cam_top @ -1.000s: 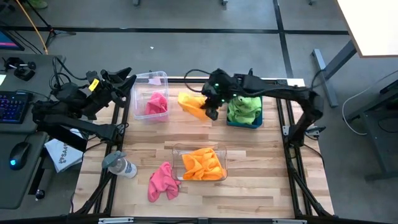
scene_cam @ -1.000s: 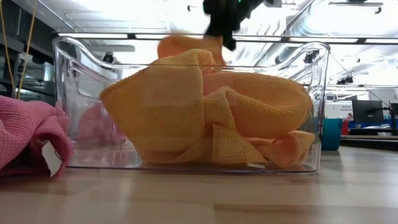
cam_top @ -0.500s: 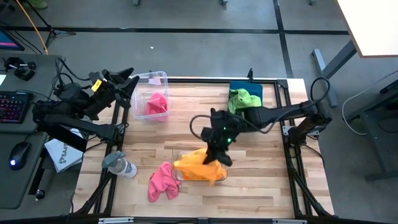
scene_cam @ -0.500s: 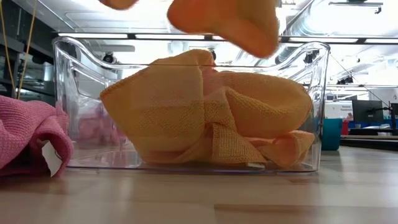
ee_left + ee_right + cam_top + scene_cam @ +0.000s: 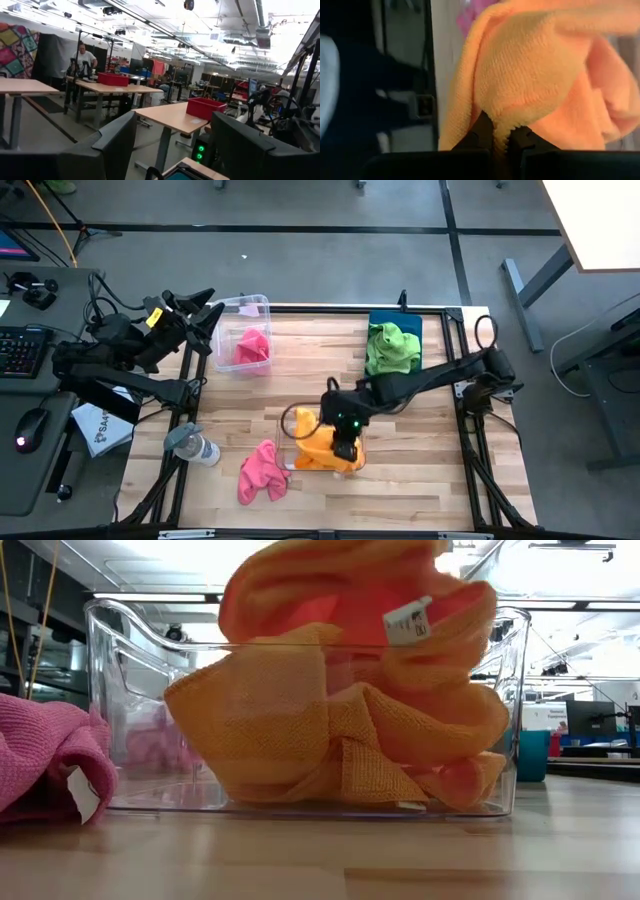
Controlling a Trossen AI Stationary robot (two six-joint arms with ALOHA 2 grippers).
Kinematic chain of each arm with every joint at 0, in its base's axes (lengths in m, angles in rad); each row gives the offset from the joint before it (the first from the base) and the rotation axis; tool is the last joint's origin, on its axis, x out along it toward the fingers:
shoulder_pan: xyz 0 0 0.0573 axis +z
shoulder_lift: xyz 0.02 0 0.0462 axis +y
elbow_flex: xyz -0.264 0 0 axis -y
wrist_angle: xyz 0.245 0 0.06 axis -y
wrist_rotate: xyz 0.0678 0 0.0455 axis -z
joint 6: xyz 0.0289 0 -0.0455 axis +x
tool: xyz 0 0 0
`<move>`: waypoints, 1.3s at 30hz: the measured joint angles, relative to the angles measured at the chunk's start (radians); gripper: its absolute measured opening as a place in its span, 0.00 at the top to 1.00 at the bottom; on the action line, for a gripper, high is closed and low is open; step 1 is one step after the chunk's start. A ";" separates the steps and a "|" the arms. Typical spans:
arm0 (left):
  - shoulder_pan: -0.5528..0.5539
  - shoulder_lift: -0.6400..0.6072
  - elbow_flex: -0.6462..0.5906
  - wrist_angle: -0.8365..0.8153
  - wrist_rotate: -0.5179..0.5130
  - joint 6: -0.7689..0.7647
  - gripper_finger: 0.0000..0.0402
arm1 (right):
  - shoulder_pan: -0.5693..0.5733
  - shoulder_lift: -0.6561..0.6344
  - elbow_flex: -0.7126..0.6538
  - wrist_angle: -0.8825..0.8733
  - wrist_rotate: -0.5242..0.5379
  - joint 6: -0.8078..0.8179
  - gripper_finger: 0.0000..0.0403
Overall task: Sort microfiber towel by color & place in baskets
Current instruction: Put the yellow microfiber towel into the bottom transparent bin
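My right gripper (image 5: 345, 442) (image 5: 501, 131) is shut on an orange towel (image 5: 305, 425) over the near clear basket (image 5: 110, 710), which holds more orange towels (image 5: 340, 750). The held towel (image 5: 330, 590) with its white tag (image 5: 410, 620) sits on top of that pile. A pink towel (image 5: 262, 470) lies loose on the table left of this basket. The far-left clear basket (image 5: 255, 303) holds a pink towel (image 5: 250, 345). The blue basket (image 5: 408, 322) holds green towels (image 5: 392, 345). My left gripper (image 5: 205, 315) (image 5: 175, 150) waits open at the table's far left. My right gripper pinches a bunched fold of the orange towel (image 5: 502, 117) between its two fingers (image 5: 482, 127). It comes from above, slanting down from the table's right. The towel spreads below and around the fingers, and its lower part lies on the orange pile in the basket.
A grey-capped clear bottle (image 5: 190, 443) lies near the table's left edge, close to the loose pink towel. Bare wood shows between the three baskets and along the near edge. A keyboard and mouse sit on a desk beyond the left edge.
My right gripper has carried the orange towel from beside the blue basket at the far side toward the near edge, then down over the near clear basket. The towel, hanging clear half a second ago, now rests on the orange pile.
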 joint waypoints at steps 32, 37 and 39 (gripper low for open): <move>0.000 0.170 0.000 0.138 0.120 -0.331 0.40 | 0.079 0.231 0.003 -0.049 0.329 -0.697 0.75; 0.000 0.198 0.000 0.144 0.131 -0.341 0.40 | 0.079 0.167 0.002 -0.119 0.328 -0.628 0.49; 0.000 0.202 0.000 0.144 0.131 -0.341 0.40 | 0.079 0.134 0.002 -0.134 0.315 -0.631 0.40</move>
